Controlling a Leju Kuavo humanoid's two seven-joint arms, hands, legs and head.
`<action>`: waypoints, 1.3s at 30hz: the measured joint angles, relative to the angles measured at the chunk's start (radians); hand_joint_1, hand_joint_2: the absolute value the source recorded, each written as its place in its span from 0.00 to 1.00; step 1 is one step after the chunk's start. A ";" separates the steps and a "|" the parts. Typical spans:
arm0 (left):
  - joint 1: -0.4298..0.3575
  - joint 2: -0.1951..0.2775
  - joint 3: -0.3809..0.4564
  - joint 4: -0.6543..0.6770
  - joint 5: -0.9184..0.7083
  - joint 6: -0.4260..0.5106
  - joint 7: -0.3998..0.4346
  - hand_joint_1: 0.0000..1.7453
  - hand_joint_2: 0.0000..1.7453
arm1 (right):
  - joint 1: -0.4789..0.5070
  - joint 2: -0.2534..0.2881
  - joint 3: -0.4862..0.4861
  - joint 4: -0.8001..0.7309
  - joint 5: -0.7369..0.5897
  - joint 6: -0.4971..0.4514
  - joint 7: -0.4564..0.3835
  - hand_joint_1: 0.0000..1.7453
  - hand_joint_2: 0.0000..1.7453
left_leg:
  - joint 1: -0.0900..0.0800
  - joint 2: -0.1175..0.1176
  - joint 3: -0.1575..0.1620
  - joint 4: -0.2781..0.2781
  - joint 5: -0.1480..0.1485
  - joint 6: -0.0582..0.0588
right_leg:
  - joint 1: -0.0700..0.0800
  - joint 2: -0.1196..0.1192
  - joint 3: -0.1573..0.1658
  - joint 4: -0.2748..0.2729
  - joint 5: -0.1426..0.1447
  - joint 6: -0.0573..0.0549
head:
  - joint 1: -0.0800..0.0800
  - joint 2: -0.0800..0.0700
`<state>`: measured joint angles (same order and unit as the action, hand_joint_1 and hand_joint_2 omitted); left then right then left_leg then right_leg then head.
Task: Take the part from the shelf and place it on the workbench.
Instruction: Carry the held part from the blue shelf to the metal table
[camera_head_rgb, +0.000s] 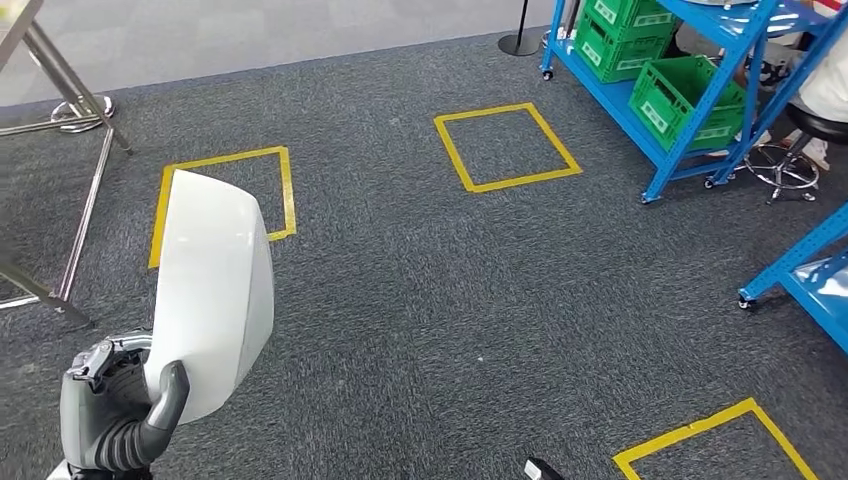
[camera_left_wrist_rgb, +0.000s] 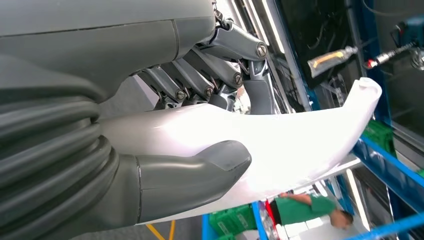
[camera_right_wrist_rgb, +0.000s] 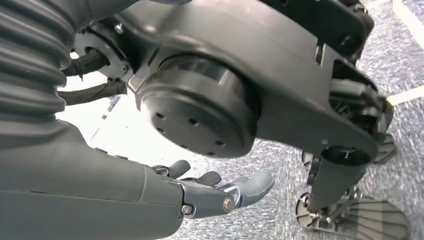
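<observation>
Head view shows the left hand (camera_head_rgb: 120, 415) low on the left side, gripping a white curved part (camera_head_rgb: 215, 290) by its lower end. The part stands nearly upright above the hand, over grey carpet (camera_head_rgb: 420, 300), and its top edge overlaps one corner of a yellow tape square (camera_head_rgb: 285, 190) on the floor. The grey thumb (camera_head_rgb: 170, 400) presses against the near face of the part. In the left wrist view the thumb (camera_left_wrist_rgb: 200, 175) lies across one side of the part (camera_left_wrist_rgb: 280, 135) and the darker fingers (camera_left_wrist_rgb: 200, 82) close on the other side, so the hand is clamped on it.

A second yellow tape square (camera_head_rgb: 507, 147) lies further off, near a blue shelf (camera_head_rgb: 690, 110) that carries green crates (camera_head_rgb: 690, 95). Part of a metal table frame (camera_head_rgb: 70, 150) stands at the far left, well apart from the shelf.

In the right wrist view the right hand (camera_right_wrist_rgb: 220, 192) hangs beside the robot's body above the carpet, its fingers (camera_right_wrist_rgb: 250, 185) stretched out, slightly apart, and holding nothing.
</observation>
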<state>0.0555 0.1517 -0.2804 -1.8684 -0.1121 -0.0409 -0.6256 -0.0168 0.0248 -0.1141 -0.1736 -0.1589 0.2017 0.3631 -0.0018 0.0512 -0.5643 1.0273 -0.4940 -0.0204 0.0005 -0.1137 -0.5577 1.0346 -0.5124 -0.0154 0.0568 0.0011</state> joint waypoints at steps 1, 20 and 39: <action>0.002 0.000 0.000 -0.003 -0.003 0.000 0.003 1.00 1.00 | -0.001 0.000 0.000 0.000 -0.001 0.001 0.001 0.00 1.00 | 0.000 -0.013 0.000 -0.002 0.003 0.007 | -0.001 -0.009 0.003 -0.002 -0.001 0.005 | 0.000 0.000; 0.012 -0.015 0.000 -0.013 -0.021 -0.007 0.021 1.00 1.00 | 0.003 0.001 0.000 0.000 -0.010 0.008 0.006 0.00 1.00 | 0.013 -0.097 -0.052 0.087 -0.047 -0.024 | -0.016 0.117 -0.008 -0.002 0.012 -0.016 | -0.001 0.000; 0.000 -0.023 -0.001 -0.007 -0.026 -0.013 0.030 1.00 1.00 | 0.008 0.005 0.000 0.000 -0.012 0.007 0.000 0.00 1.00 | 0.009 -0.090 -0.010 -0.009 0.026 0.033 | -0.013 0.106 -0.121 0.270 -0.122 0.033 | 0.003 0.000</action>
<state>0.0554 0.1286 -0.2811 -1.8754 -0.1381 -0.0539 -0.5960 -0.0088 0.0301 -0.1137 -0.1736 -0.1714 0.2087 0.3627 0.0077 -0.0386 -0.5748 1.0180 -0.4677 0.0126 -0.0124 -0.0073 -0.6789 1.3043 -0.6345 0.0176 0.0593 0.0011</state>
